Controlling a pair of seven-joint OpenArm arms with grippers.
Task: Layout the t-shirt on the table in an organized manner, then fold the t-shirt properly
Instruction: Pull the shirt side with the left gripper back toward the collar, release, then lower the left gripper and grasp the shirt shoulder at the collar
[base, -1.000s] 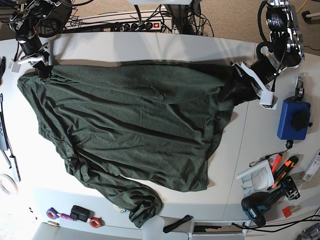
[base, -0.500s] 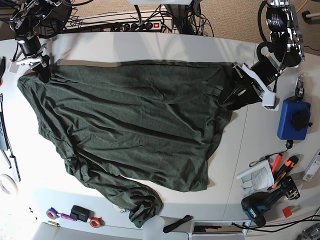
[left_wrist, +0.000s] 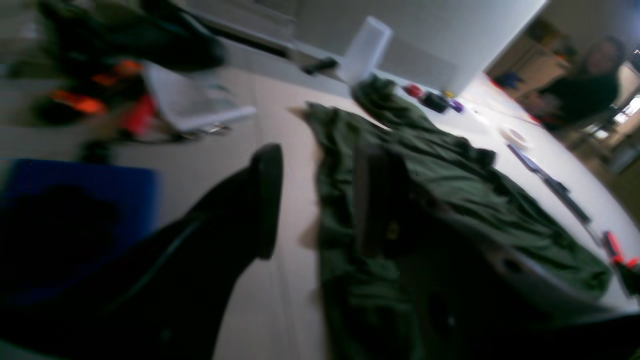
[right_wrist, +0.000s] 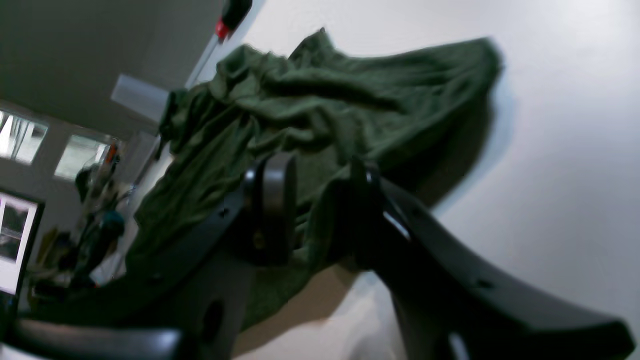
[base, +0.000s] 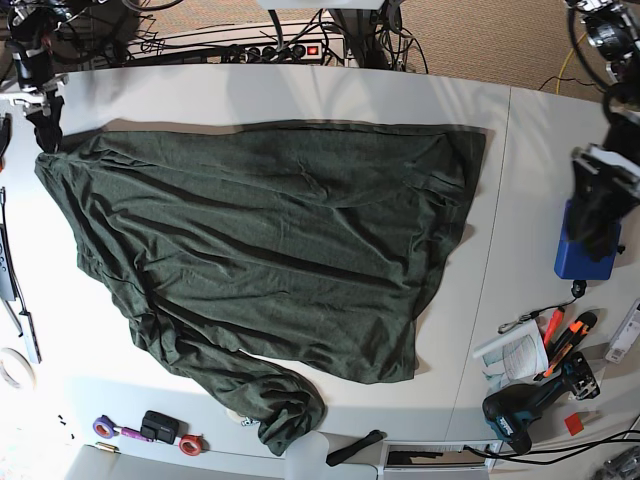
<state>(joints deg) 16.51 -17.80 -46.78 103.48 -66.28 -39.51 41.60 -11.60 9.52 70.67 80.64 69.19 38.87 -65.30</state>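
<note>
- Spread over most of the table as a t-shirt, reaching from the far left corner almost to the seam on the right
- Let go at both upper corners within the last second; pulled taut between the two arms a moment ago, now lying free with its top edge in a nearly straight line along the far side
- Judged as the end of the stretch-out step: top edge laid, the layout only partly done, folding not yet started
- Drawn well away from the cloth with the left gripper, now hanging above the blue pouch, jaws spread and nothing between them in the left wrist view
- Lifted only slightly with the right gripper, just beside the shirt's upper left corner; jaws parted there too, no fabric pinched, cloth visible beyond the gap in the right wrist view
- Looks flat but not smooth across the body: long diagonal creases running from upper left to lower right
- Slants inward down the right side, so an uneven outline rather than a square one
- Ends in a crumpled sleeve bunched at the near edge, probably the next part to straighten
</note>
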